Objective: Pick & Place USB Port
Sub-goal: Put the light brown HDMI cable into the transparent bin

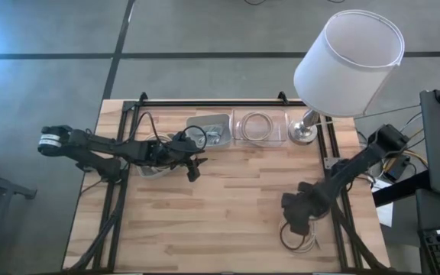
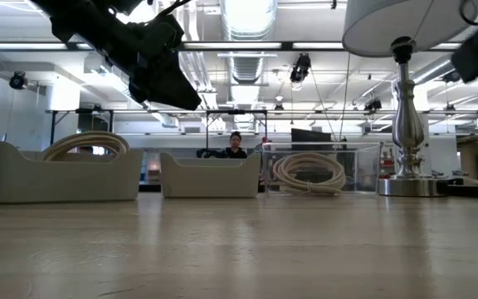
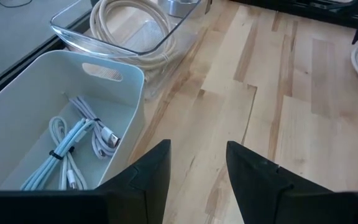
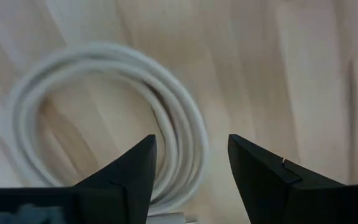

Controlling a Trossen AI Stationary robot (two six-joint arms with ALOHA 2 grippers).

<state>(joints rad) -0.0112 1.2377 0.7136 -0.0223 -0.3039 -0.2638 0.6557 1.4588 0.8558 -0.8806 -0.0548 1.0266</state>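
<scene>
1. High view: the right gripper [image 1: 299, 216] is hanging over the coiled white cable [image 1: 298, 237] lying on the table [image 1: 235, 214] near the right front corner. The left gripper [image 1: 192, 166] is hovering just in front of the white bin [image 1: 214, 128] at the far edge. A clear tray [image 1: 260, 127] with another coil is sitting right of that bin, then a lamp [image 1: 342, 69].

2. Low view: the left arm is hanging high at the upper left, well off the table. A person [image 2: 236, 143] is showing far behind the bins. The right gripper isn't clearly readable here.

3. Left wrist view: the fingers [image 3: 148, 180] are standing apart with nothing between them. The bin is holding bundled USB cables [image 3: 73, 146].

4. Right wrist view: the fingers [image 4: 126, 177] are part open and empty, straddling one side of the coil from above; contact can't be told.

5. Progress, judged: the pick isn't made yet. Grasp, carry and drop into a container are all left.
</scene>
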